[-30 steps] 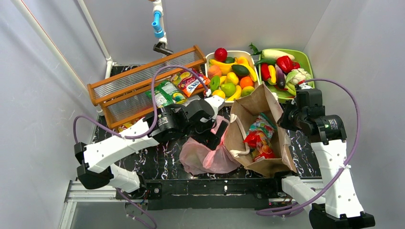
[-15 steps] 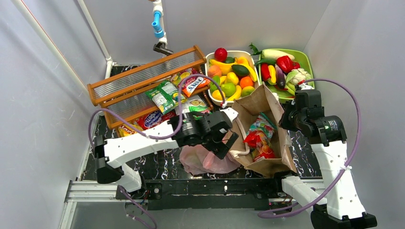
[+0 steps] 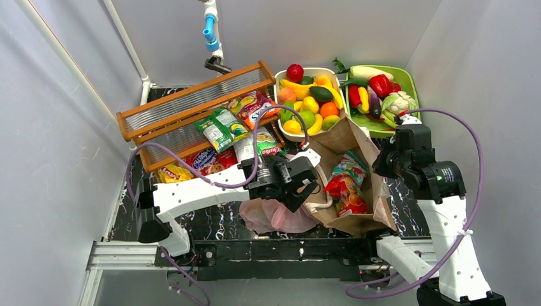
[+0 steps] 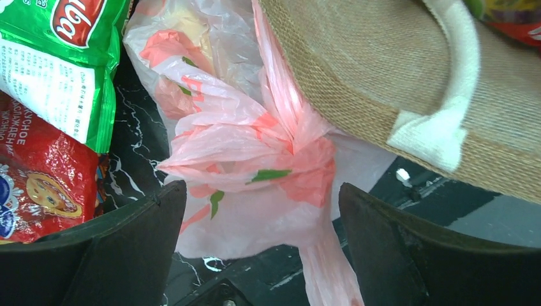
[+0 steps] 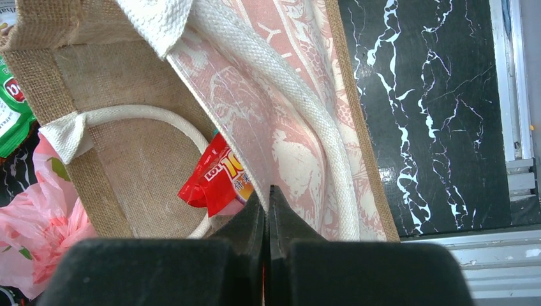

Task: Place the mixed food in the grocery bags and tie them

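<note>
The pink rose-printed bag [image 3: 274, 215] lies knotted on the black table, left of the brown bag [image 3: 348, 137]. My left gripper [image 3: 303, 191] is open just above it. In the left wrist view the bag's knot [image 4: 300, 150] sits between my spread fingers [image 4: 115, 248], untouched. The brown bag stands open with foil snack packets [image 3: 348, 182] inside. My right gripper [image 3: 383, 167] is shut at the bag's right rim. In the right wrist view it [image 5: 268, 199] pinches the bag's pink-printed rim next to a red packet [image 5: 214, 178].
A wooden rack [image 3: 191, 108] stands at the back left, with several snack packets [image 3: 220, 127] lying in front of it. A white fruit basket [image 3: 312, 69] and a green vegetable tray [image 3: 395, 67] stand at the back. Walls close in on both sides.
My left arm has lowered its open gripper over the pink bag's knot. The snack packets by the rack are uncovered. The right arm has barely moved.
</note>
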